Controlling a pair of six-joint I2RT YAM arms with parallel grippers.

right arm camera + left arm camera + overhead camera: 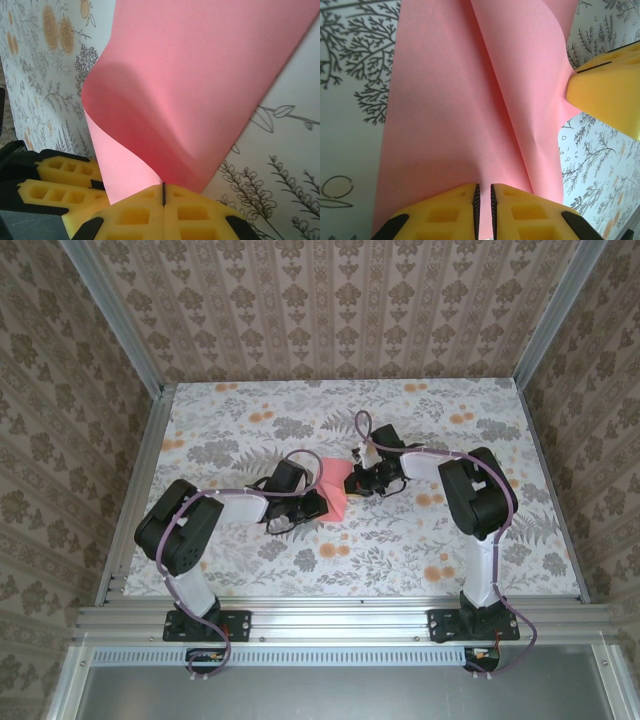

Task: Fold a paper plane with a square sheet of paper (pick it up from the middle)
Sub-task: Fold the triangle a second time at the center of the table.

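On the left of the top view, the left arm reaches in over the flower-print table (250,420) towards its middle, and the left gripper (312,504) sits at the near-left edge of the sheet (335,490). In the left wrist view its yellow fingers (445,212) stand almost together with only a thin slit between them. The pink paper runs down into that slit, but the jaws are not pinched on the sheet. The sheet lies at the middle of the table between the two grippers, lifted off the surface and bowed. One side is flat and the other curls up in a soft roll, with a lengthwise bend running down to the left fingers. To the right, the right gripper (360,478) meets the sheet's far-right edge. In the right wrist view its fingers (195,215) are pressed fully together on the paper's lower edge, with the sheet rising from them in a curve. The two grippers are near each other, on opposite sides of the sheet.
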